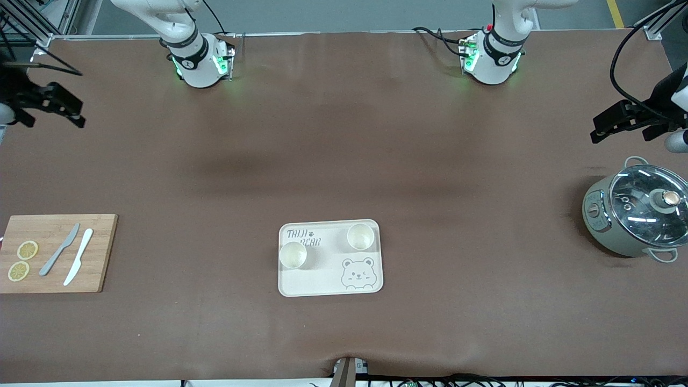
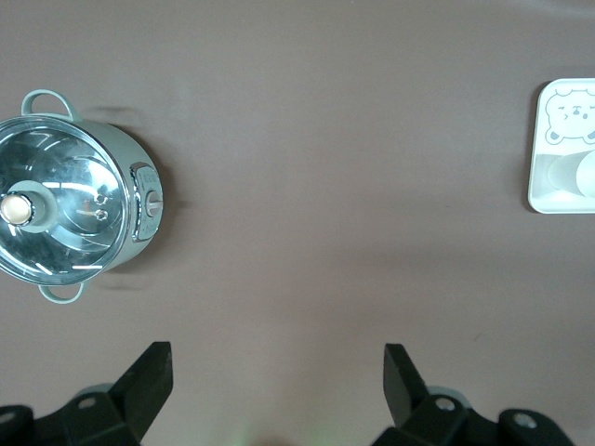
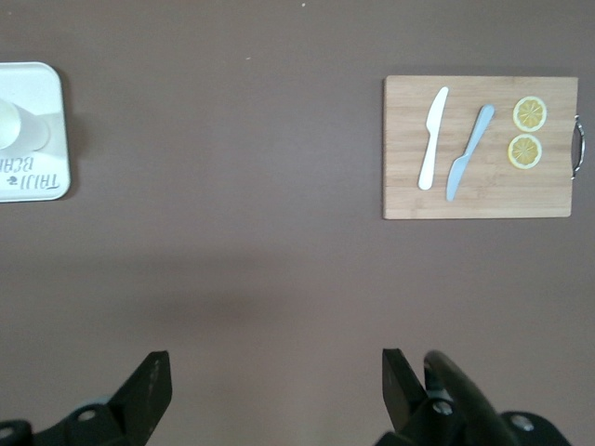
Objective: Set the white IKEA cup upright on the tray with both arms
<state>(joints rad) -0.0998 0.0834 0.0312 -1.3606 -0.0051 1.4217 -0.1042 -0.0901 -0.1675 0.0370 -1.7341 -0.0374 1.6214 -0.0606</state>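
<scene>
The cream tray (image 1: 322, 280) with the bear drawing lies on the brown table, nearer the front camera than the middle. Two white cups stand upright on it: one (image 1: 293, 255) at its edge toward the right arm's end, the other (image 1: 360, 236) by its edge farther from the camera. My left gripper (image 1: 596, 129) is open and empty, up over the table's left-arm end, above the pot. My right gripper (image 1: 80, 114) is open and empty over the right-arm end. The left wrist view (image 2: 279, 358) shows the tray (image 2: 544, 190) and a cup (image 2: 588, 172). The right wrist view (image 3: 277, 364) shows the tray (image 3: 37, 181) and a cup (image 3: 17, 125).
A grey-green pot with a glass lid (image 1: 639, 212) stands at the left arm's end, also in the left wrist view (image 2: 70, 214). A wooden cutting board (image 1: 99, 252) with two knives and two lemon slices lies at the right arm's end, also in the right wrist view (image 3: 483, 200).
</scene>
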